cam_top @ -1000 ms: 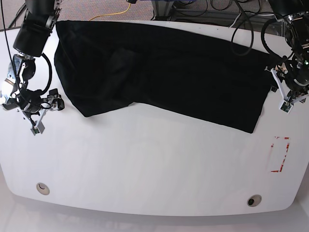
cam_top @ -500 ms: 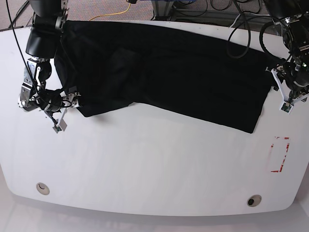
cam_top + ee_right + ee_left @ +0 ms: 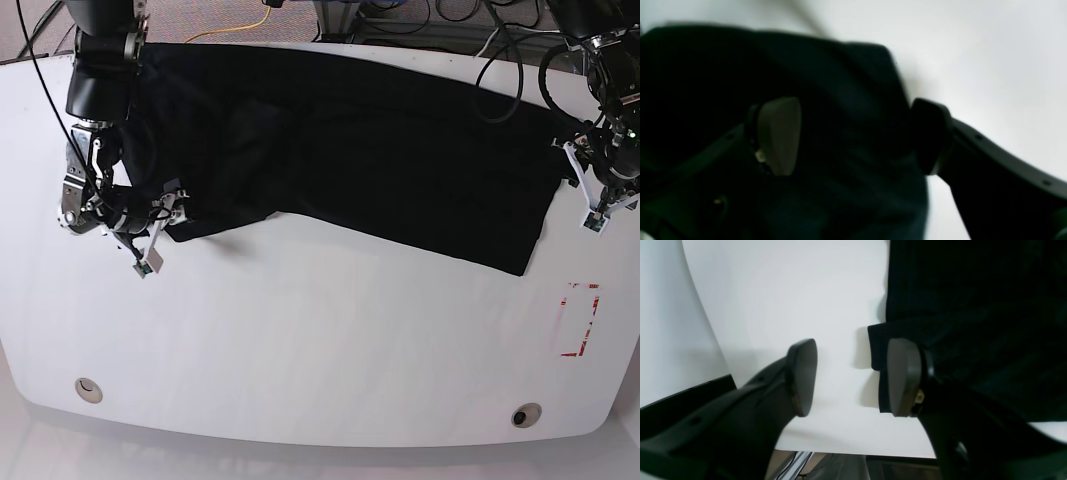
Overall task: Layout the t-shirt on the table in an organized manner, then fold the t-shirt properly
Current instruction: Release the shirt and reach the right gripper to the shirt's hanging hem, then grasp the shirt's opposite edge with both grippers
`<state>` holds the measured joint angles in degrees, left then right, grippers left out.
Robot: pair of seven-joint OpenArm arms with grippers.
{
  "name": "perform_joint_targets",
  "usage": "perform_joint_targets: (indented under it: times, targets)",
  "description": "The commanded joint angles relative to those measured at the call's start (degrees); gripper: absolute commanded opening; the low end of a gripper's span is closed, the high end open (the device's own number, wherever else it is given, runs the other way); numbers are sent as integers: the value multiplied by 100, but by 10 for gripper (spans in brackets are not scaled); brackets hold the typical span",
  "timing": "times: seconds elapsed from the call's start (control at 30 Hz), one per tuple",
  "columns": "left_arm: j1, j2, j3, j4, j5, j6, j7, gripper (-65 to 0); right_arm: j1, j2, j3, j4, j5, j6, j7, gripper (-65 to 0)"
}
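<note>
Across the table's (image 3: 320, 340) far half, t-shirt (image 3: 350, 140) spread but rumpled; at either end, right gripper (image 3: 853, 135) agape over its corner; left gripper (image 3: 851, 376) agape astride its edge, poised to pinch and straighten.

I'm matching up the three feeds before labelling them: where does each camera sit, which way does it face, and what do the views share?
Base: high above the table, looking down; sees the whole black t-shirt, both arms, the left tool and the right tool.
Left wrist: on the left arm, looking past its open tool at the t-shirt's edge.
Right wrist: on the right arm, blurred; its open tool spans a t-shirt corner.
Shared: all show the t-shirt on the white table.
</note>
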<state>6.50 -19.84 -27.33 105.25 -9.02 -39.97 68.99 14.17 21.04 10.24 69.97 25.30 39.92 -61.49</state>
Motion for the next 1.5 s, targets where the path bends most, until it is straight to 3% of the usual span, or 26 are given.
perform_joint_targets:
  times: [0.0,0.47,0.53,0.6,0.87,1.13,1.47]
  targets:
    - [-66,-104,-32,90,0,-3,-46,-336,125,2,9,84,59,8,88,-155]
    - [-66,-104,-23,81,0,-3,-46,-336,125,-121,9,84,59,8,97,-163]
    - [-66,-104,-14,81,0,-3,-46,-336,125,-121,9,84,59,8,97,-190]
    - [-57,-104,-14,81,0,-3,-46,-336,125,-121,9,84,59,8,97,-255]
    - [-66,-104,-5,-7,0,-3,-55,-336,249,-121,0,84,59,8,97,-645]
    - [-101,-104,4,-112,-8,-3,-73,-332,354,-60,0,163,59,8,62,-650]
    - [-751,133,4,-411,0,-3,-73,-332,424,134,27,1033,77,8,-475,-650]
